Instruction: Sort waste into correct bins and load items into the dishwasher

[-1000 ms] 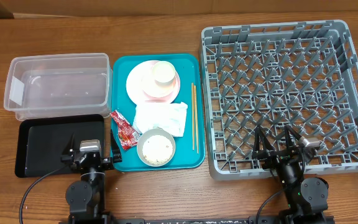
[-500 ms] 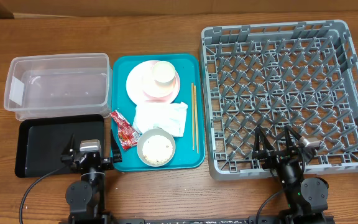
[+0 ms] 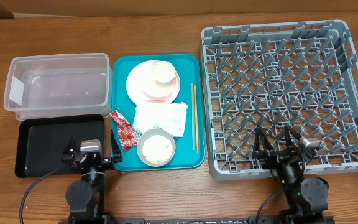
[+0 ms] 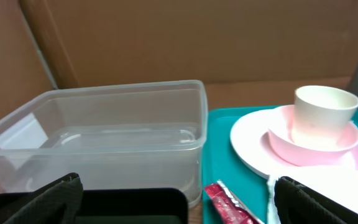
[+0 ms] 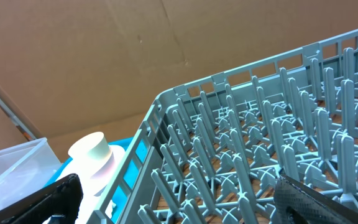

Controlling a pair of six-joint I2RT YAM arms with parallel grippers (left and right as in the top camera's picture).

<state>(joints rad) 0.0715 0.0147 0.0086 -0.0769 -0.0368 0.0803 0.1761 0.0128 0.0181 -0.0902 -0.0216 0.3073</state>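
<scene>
On the teal tray [image 3: 122,68] lie a white plate [image 3: 137,79] with a pink bowl [image 3: 171,90] and a cream cup [image 3: 163,73] on it, a crumpled napkin [image 3: 160,116], a red sauce packet [image 3: 123,130], a grey bowl [image 3: 156,148] holding rice, and chopsticks [image 3: 194,116]. The clear tub [image 3: 58,84] and black tray [image 3: 48,143] sit to the left, the grey dish rack [image 3: 286,93] to the right. My left gripper [image 3: 91,155] is open and empty at the black tray's front right corner. My right gripper [image 3: 276,146] is open and empty over the rack's front edge.
The left wrist view shows the tub [image 4: 104,134], the packet [image 4: 229,202], the cup [image 4: 322,115] and the black tray's corner [image 4: 135,205]. The right wrist view shows rack pegs [image 5: 260,143] and the cup [image 5: 92,155]. Brown cardboard stands behind the table.
</scene>
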